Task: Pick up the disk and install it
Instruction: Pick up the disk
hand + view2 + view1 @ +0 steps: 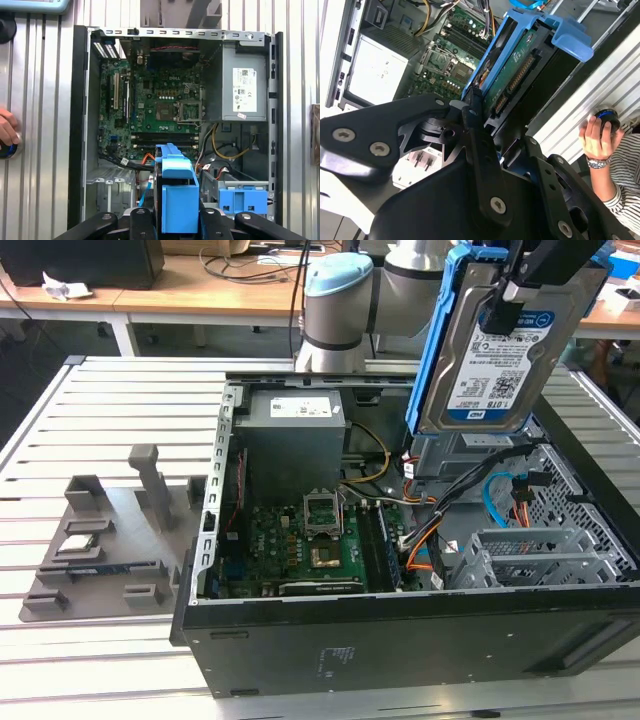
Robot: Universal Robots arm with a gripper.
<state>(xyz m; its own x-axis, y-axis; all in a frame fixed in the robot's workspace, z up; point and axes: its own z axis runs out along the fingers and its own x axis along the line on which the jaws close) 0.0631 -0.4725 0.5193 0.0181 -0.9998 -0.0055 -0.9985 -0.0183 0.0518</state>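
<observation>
My tool is clamped on the disk, gripping across its blue bracket and holding it upright, high over the open case. I judge it stiff, fairly heavy and shock-shy, with a bare circuit board on one face, so the bracket sides are the safe hold. Below lie the motherboard, loose cables and the grey bay; those cables could snag. A person's hand rests at the edge of the bench.
</observation>
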